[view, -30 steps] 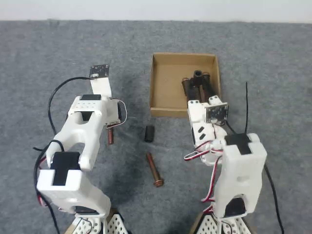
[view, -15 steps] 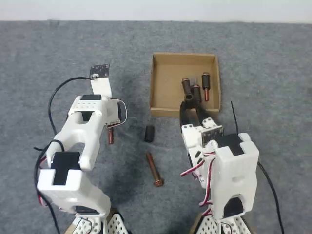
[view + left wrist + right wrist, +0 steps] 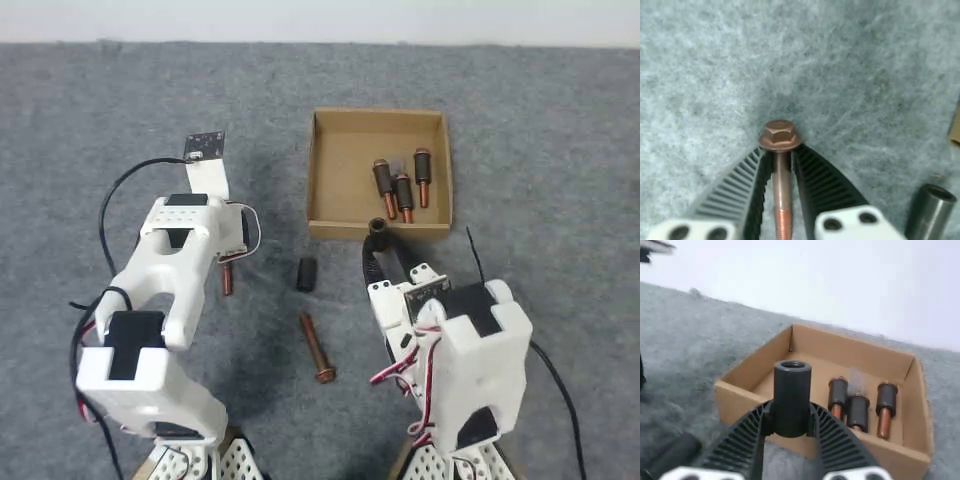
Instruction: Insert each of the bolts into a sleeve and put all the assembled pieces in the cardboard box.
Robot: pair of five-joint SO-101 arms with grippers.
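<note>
Right end effector (image 3: 378, 242) has retracted from above the cardboard box (image 3: 322, 170) to just below its lower wall, clamped on a black sleeve (image 3: 791, 390). Left end effector (image 3: 781, 162), left of centre, stays clamped on a bolt (image 3: 780, 136). Insertion probably comes next. Three assembled pieces (image 3: 400, 185) lie in the box.

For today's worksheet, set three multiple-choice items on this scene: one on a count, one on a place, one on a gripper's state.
1. How many assembled pieces lie in the cardboard box? A two; B three; C five.
2. Where is the loose bolt? A in the box; B on the carpet between the arms; C on an arm.
3. What does the right gripper hold? A nothing; B a bolt; C a black sleeve.
Answers: 1 B, three sleeved bolts lie side by side; 2 B, it rests on bare carpet; 3 C, the jaws clamp the sleeve.
</note>
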